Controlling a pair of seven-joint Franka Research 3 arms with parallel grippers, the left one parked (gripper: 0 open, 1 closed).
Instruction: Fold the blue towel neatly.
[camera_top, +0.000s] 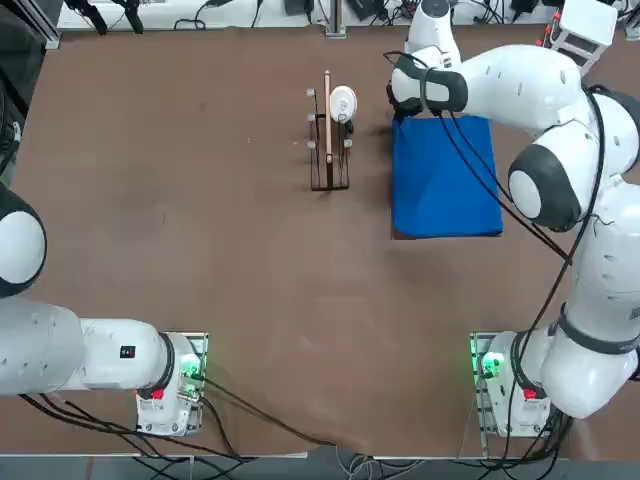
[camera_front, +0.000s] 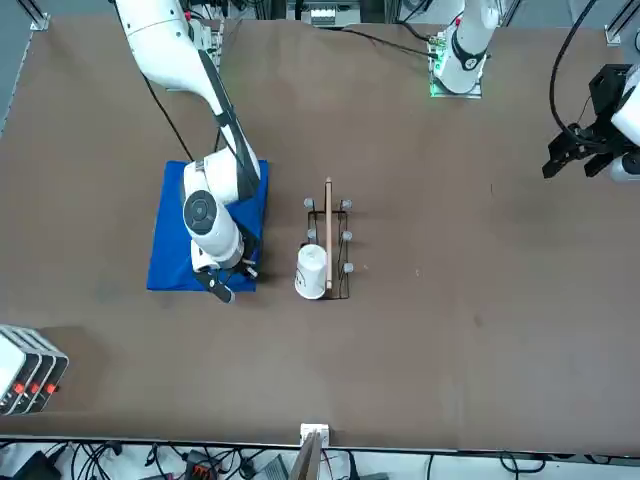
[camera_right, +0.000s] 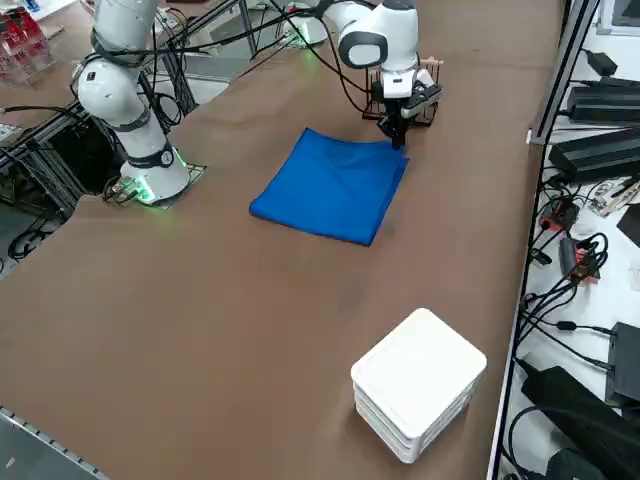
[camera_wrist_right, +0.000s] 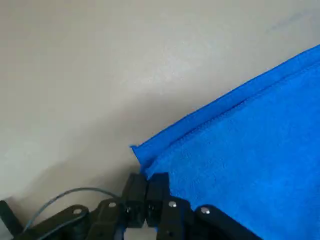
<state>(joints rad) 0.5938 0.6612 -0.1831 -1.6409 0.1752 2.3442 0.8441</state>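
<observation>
right end effector (camera_wrist_right: 146, 192) seemingly pinching blue towel (camera_top: 445, 180) corner

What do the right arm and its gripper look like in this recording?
The right arm has glossy white rounded shells with dark grey bands at its joints. Black cables run loose along it from wrist to base. Its base glows green, with a small red part beside it. The right gripper is black, with angular fingers carrying small silver screws, and a thin grey cable nearby.
</observation>
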